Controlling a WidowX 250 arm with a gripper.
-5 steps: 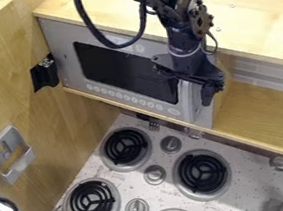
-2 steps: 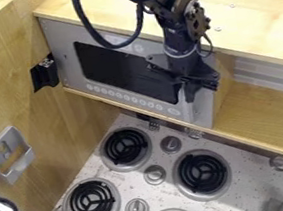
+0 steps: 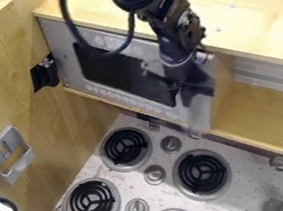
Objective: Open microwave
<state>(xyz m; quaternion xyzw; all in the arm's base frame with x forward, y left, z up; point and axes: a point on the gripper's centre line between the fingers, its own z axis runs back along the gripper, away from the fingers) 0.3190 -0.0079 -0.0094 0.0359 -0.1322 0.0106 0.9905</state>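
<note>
While the door [image 3: 114, 66] looked shut, or almost shut, the microwave [image 3: 59, 44] sat at the left end of the wooden shelf [image 3: 261, 116], by the wooden wall [image 3: 4, 73]. The black gripper [image 3: 181, 91] was down by the right side of the door. I could not tell if it was open or shut, or if it had hold of anything. So getting to the door looked done, but swinging it wide was left to do. Below was the stove [image 3: 128, 122].
</note>
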